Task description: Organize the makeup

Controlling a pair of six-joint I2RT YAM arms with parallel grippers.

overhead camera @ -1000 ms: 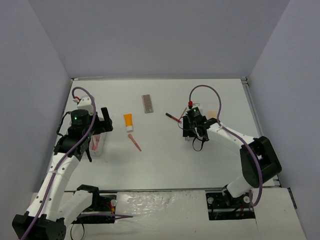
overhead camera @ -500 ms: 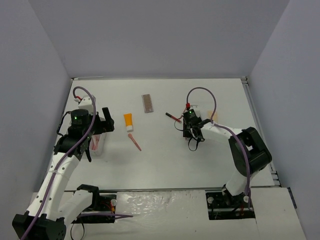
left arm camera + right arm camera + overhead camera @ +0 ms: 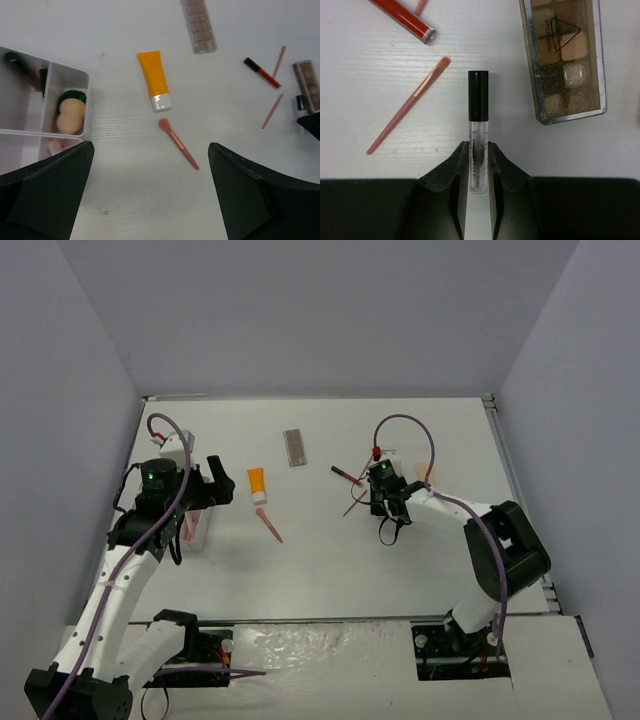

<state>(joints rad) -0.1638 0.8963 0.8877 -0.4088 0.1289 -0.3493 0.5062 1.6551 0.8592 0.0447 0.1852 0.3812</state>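
The right gripper [image 3: 478,148] clamps a slim clear tube [image 3: 478,112], its black cap [image 3: 478,81] pointing straight away from the wrist; the left gripper [image 3: 150,150] gapes wide.

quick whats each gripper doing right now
Left gripper: open, holding nothing.
Right gripper: closed on the clear plastic tube with a black cap.

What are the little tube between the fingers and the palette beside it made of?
The tube looks like clear glossy plastic: see-through body, black cap. The palette is probably hard plastic, its clear lid scuffed and dusty over powder pans.
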